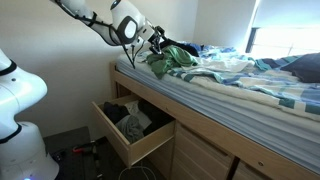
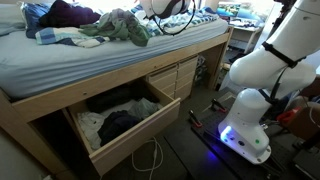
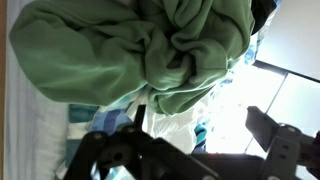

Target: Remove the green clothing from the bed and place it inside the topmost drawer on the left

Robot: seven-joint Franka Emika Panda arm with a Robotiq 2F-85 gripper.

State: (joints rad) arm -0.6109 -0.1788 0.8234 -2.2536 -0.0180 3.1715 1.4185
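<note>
The green clothing [image 1: 172, 60] lies bunched at the end of the bed [image 1: 250, 85]; it also shows in an exterior view [image 2: 120, 28] and fills the top of the wrist view [image 3: 130, 50]. My gripper [image 1: 155, 42] hovers just over it, also seen in an exterior view [image 2: 160, 12]. In the wrist view the gripper [image 3: 198, 112] is open and empty, with the cloth just beyond the fingertips. The topmost drawer [image 1: 130, 140] under the bed stands pulled open with clothes inside; it shows in both exterior views [image 2: 130, 135].
Striped blue-white bedding [image 1: 240, 75] and other clothes [image 2: 65, 15] cover the bed. More closed drawers [image 2: 170, 80] sit beside the open one. The robot base [image 2: 250, 110] stands on the floor near cables [image 2: 150, 160].
</note>
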